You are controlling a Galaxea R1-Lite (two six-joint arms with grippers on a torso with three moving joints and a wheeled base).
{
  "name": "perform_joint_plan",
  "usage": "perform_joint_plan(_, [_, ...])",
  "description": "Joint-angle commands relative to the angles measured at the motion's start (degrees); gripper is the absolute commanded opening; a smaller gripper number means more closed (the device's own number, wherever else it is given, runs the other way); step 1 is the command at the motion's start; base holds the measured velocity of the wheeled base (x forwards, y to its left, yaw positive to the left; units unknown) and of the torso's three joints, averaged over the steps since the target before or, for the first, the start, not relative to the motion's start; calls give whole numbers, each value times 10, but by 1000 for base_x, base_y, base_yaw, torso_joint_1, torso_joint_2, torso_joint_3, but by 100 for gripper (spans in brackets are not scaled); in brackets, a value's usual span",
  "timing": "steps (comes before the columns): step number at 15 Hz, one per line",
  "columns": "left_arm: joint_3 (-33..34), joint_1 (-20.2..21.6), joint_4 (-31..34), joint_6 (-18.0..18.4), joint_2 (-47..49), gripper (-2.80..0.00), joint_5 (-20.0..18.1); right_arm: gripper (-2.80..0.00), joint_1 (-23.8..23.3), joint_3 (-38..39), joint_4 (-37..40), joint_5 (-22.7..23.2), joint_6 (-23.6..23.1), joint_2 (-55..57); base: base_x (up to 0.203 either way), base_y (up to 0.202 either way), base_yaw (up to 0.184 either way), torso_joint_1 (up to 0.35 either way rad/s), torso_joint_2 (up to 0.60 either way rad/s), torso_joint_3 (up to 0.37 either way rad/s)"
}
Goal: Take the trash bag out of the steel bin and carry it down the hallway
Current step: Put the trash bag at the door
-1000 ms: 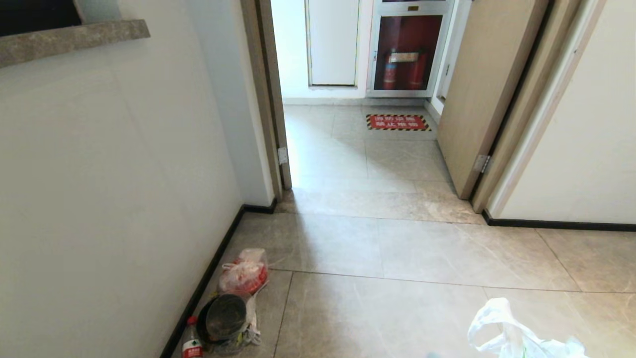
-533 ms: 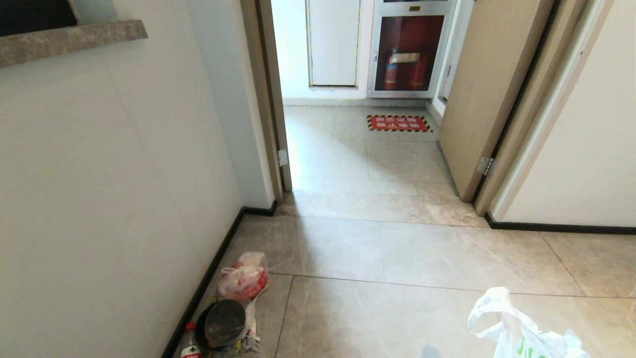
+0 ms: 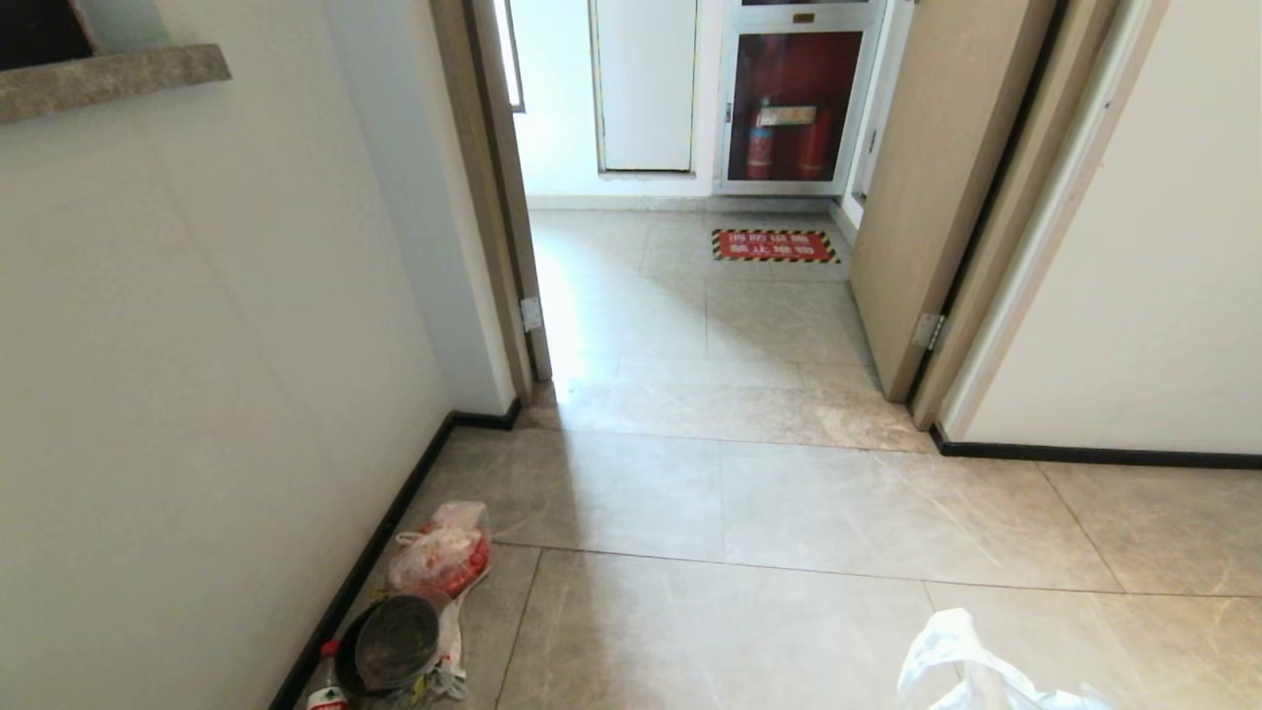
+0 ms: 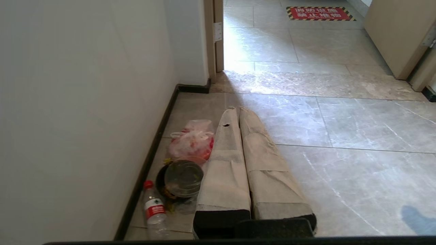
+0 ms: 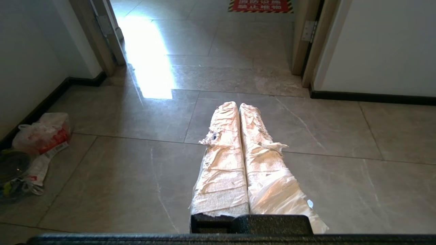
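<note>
**Trash bag at the frame's lower right, both grippers closed**

At the lower right edge of the head view, the white trash bag (image 3: pixel 971 671) shows only its crumpled top and a loop handle, over the pale stone-look tiles of the hallway (image 3: pixel 749 493). What holds it up cannot be seen from this view, and it appears in neither wrist view.

Along the lower left, beside the black baseboard (image 3: pixel 370 562), sits a cluster of litter: a clear bag with red print (image 3: pixel 439 554), a round black-lidded container (image 3: pixel 389 643) just in front of it, and a plastic bottle with a red cap (image 4: pixel 152 208) nearest the bottom edge, close to the wall.

Across the upper centre an open doorway leads to a brighter passage with a red hazard-striped floor sign (image 3: pixel 776 246) and a fire extinguisher cabinet (image 3: pixel 786 104) behind it. A tan wooden door (image 3: pixel 937 187) stands open at the upper right.

Seen from its wrist camera, the left gripper (image 4: pixel 236 112) has its cloth-wrapped fingers pressed together with nothing between them. The right gripper (image 5: pixel 237 107) is likewise closed, its wrapped fingers touching along their length; no bag shows between them.
</note>
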Motion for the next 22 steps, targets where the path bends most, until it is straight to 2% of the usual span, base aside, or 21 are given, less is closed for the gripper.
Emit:
perform_joint_plan(1, [0,0,1,0,1,-280,0,-280,1,0,0,0,0,-22,0,-187,2,8,0,0])
perform_joint_plan(5, [0,0,1,1,1,-280,0,-280,1,0,1,0,-4,-22,0,-173,0,1,4,2])
perform_joint_plan(8, [0,0,1,1,1,-280,0,-280,1,0,1,0,-7,-22,-2,-31,24,2,2,2])
perform_joint_plan(22, [0,0,1,0,1,-280,0,-280,1,0,1,1,-8,-22,0,-10,170,1,2,2])
